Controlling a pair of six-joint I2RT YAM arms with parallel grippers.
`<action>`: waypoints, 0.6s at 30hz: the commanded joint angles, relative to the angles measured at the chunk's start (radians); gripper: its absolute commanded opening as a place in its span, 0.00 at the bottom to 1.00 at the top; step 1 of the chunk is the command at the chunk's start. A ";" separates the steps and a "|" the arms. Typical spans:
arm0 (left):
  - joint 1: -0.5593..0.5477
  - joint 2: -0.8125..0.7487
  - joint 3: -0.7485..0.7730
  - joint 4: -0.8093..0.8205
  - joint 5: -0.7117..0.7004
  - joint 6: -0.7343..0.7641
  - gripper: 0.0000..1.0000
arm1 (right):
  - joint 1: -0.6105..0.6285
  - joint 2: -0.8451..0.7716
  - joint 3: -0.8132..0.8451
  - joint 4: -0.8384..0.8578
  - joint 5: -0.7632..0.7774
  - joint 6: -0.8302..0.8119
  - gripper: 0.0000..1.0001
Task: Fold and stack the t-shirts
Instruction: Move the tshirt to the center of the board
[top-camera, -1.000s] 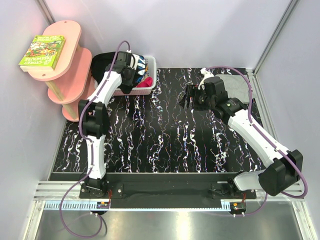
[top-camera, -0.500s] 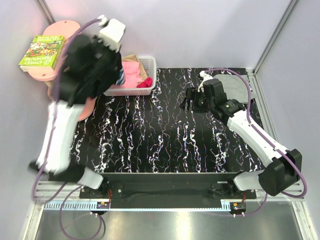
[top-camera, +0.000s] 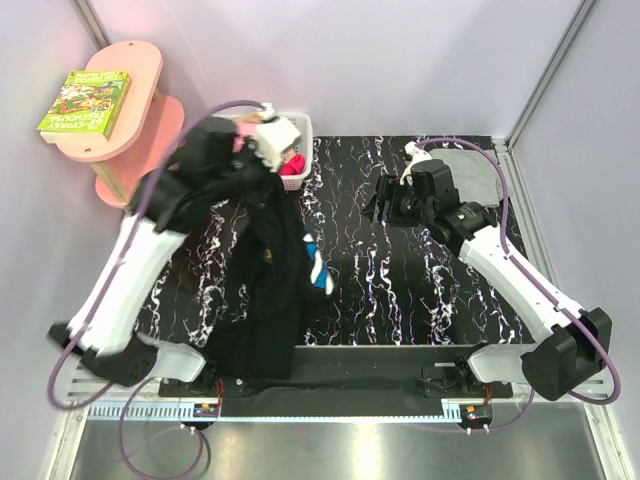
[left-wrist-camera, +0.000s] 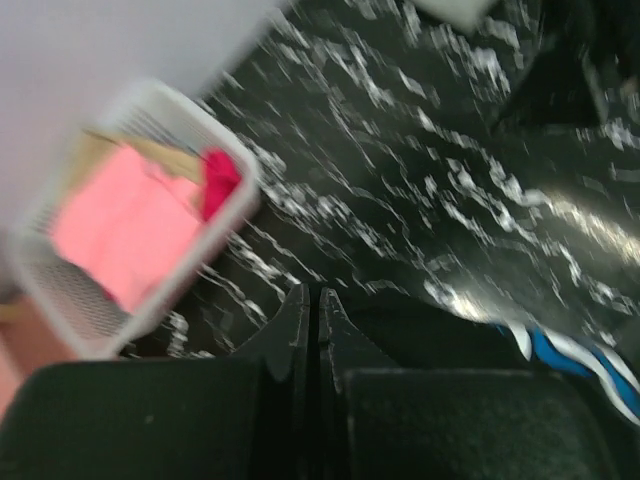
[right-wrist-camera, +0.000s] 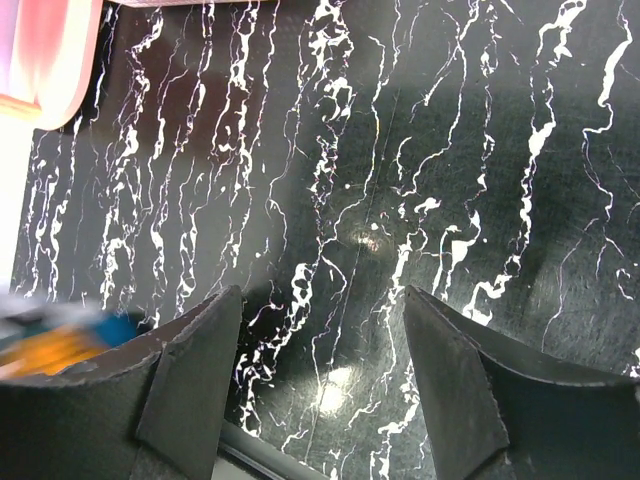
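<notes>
The black t-shirt (top-camera: 262, 300) with a blue-and-white print (top-camera: 316, 266) hangs in a long drape over the left half of the table, reaching down to the near edge. My left gripper (top-camera: 264, 165) is raised high and shut on its top. In the left wrist view the fingers (left-wrist-camera: 313, 300) are pressed together, with black cloth (left-wrist-camera: 430, 335) just beyond them. The light grey t-shirt (top-camera: 472, 165) lies flat at the back right. My right gripper (top-camera: 382, 208) hovers open over the bare table (right-wrist-camera: 340, 180), its fingers (right-wrist-camera: 200, 380) wide apart with nothing between them.
A white basket (top-camera: 303, 128) holding pink and red cloth stands at the back left, also seen in the left wrist view as the basket (left-wrist-camera: 60, 300). A pink shelf unit (top-camera: 130, 120) with a book (top-camera: 85, 102) stands left of the table. Grey walls enclose the table.
My left arm has swung up out of the basket and toward the table, pulling the black t-shirt out so it now hangs free. The right gripper has narrowed slightly and barely moved.
</notes>
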 joint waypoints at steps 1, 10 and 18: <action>-0.009 0.060 0.110 0.025 0.032 -0.052 0.00 | 0.010 -0.051 0.010 -0.011 0.036 0.023 0.73; -0.068 0.205 0.267 0.033 -0.014 -0.101 0.00 | 0.045 -0.091 0.039 -0.058 -0.045 -0.009 0.76; -0.133 0.321 0.382 0.039 -0.069 -0.124 0.00 | 0.362 -0.030 0.017 -0.068 0.025 -0.040 0.83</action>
